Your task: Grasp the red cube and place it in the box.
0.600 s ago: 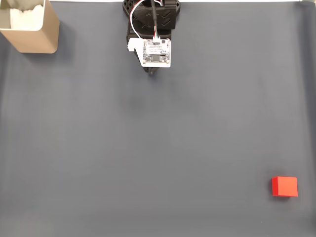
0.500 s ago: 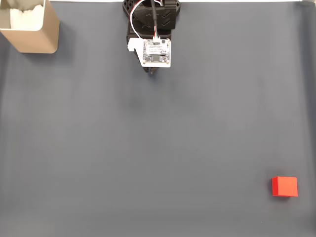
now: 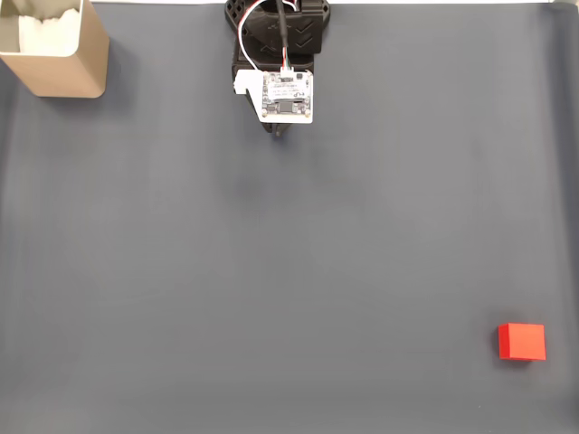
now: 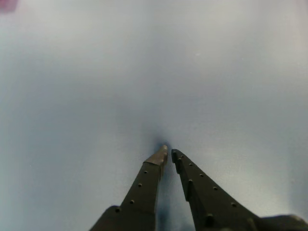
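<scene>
Red cube point(image 3: 522, 342) lies well apart from the nearly closed, empty gripper point(image 4: 169, 153)

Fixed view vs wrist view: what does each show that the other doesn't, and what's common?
Fixed view: the red cube near the lower right corner, the box at the upper left with white stuff inside, and the arm seen from above at top centre. Wrist view: the gripper up close, fingertips nearly together, nothing between them. Shared: the grey mat.
</scene>
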Robot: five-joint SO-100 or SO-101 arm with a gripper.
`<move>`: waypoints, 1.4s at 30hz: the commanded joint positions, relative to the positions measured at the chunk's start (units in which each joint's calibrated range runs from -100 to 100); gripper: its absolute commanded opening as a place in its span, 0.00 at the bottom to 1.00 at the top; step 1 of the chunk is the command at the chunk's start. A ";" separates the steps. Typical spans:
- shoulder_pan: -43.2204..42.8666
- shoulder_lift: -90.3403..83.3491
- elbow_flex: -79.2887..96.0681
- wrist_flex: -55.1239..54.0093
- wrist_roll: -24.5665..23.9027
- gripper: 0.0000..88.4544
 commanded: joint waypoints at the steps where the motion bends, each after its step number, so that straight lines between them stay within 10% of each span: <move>1: 0.22 0.17 0.54 1.28 -0.39 0.00; 42: 0.57 0.17 0.54 0.87 -0.98 0.00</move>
